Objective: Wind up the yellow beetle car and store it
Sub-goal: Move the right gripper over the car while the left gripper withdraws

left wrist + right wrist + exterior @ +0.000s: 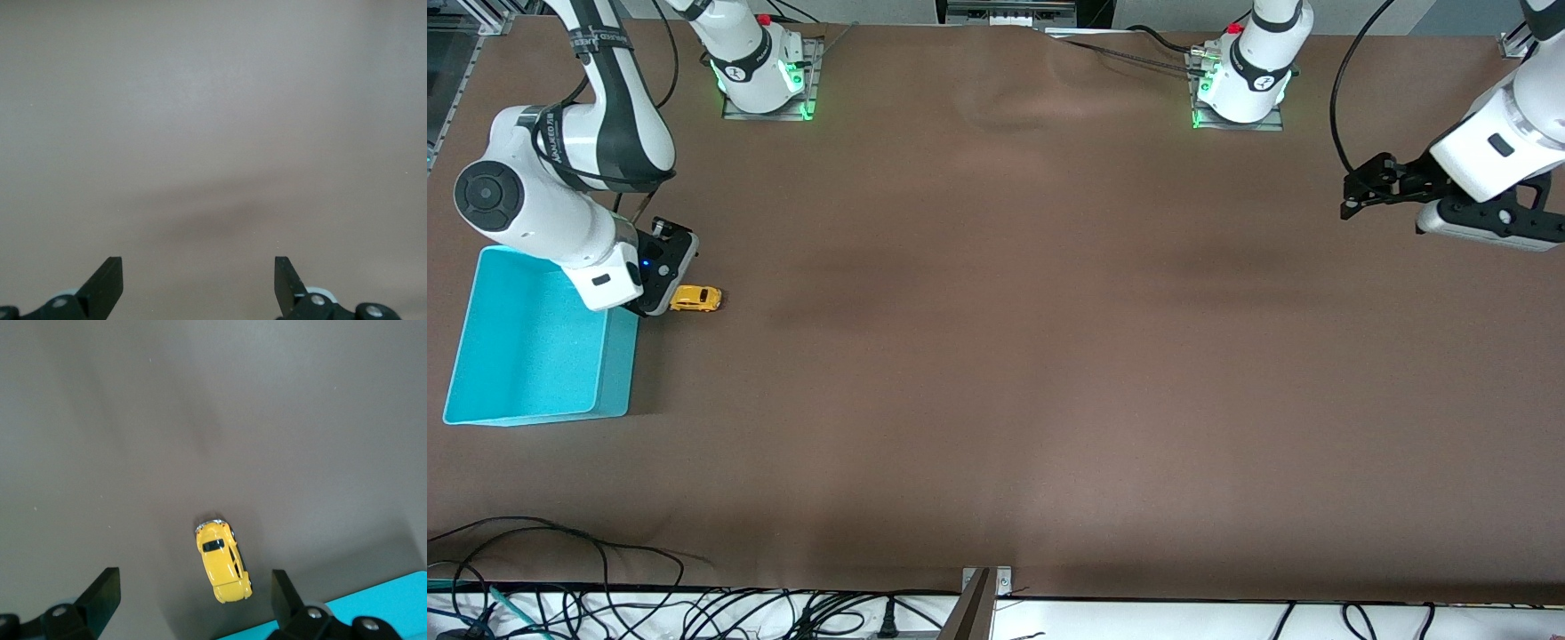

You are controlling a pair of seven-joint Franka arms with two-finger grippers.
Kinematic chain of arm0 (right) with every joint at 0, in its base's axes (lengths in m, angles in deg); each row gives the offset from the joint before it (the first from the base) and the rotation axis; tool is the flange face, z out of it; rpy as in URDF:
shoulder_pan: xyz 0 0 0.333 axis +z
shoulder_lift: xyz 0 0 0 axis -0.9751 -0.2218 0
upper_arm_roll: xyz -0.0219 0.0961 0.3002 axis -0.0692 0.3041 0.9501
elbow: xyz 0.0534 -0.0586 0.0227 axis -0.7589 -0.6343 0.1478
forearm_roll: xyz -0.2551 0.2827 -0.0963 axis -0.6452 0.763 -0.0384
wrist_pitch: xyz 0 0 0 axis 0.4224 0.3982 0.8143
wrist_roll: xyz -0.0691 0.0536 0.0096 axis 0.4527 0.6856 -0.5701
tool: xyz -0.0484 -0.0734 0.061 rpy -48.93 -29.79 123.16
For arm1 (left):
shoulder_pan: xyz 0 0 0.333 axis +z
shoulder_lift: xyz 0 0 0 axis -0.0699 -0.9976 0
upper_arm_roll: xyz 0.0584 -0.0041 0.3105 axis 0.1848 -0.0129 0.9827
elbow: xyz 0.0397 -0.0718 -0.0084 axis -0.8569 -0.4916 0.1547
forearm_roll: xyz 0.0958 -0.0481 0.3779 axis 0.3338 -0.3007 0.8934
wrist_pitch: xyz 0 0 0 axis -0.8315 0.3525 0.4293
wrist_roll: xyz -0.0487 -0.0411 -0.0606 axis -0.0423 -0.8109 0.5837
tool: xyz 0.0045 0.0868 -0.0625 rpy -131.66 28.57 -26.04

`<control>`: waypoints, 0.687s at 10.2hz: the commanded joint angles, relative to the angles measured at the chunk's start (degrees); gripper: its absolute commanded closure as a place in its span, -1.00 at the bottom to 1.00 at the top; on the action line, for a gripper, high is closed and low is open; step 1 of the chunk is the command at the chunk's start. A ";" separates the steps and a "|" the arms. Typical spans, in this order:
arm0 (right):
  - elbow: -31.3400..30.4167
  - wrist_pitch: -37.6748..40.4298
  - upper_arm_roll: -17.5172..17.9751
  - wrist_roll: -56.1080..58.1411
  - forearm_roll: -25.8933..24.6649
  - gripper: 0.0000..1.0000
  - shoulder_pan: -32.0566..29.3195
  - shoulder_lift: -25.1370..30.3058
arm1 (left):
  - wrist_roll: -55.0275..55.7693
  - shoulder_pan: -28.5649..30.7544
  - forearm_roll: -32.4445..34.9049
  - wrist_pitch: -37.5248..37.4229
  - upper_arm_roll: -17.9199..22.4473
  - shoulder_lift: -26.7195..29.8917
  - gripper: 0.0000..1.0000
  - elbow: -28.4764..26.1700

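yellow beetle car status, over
Right gripper open over yellow beetle car, not gripping. Car on table beside turquoise bin. Left gripper open, waiting. Nothing blocking.

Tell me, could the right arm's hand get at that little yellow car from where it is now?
Probably yes. The right hand hangs open well above the yellow car, which sits alone on the brown table beside the turquoise bin, with nothing between them.

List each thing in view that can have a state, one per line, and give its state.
Car: upright on its wheels on the table, beside the bin, not held.
Bin: open-topped, nothing seen inside.
Right gripper: jaws open, high over the car, touching nothing.
Left gripper: jaws open, empty, waiting over bare table at the left arm's end.
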 commanded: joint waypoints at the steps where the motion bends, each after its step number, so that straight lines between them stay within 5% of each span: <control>1: -4.00 -3.81 -1.81 4.65 -0.55 -1.00 -0.15 1.69 | 2.56 -0.22 -1.12 -0.44 0.21 -0.14 -1.00 0.79; 7: -7.25 -11.28 -3.57 11.69 -0.55 -1.00 -0.59 -2.53 | 3.10 -0.13 -0.87 -1.58 0.30 -0.76 -1.00 4.56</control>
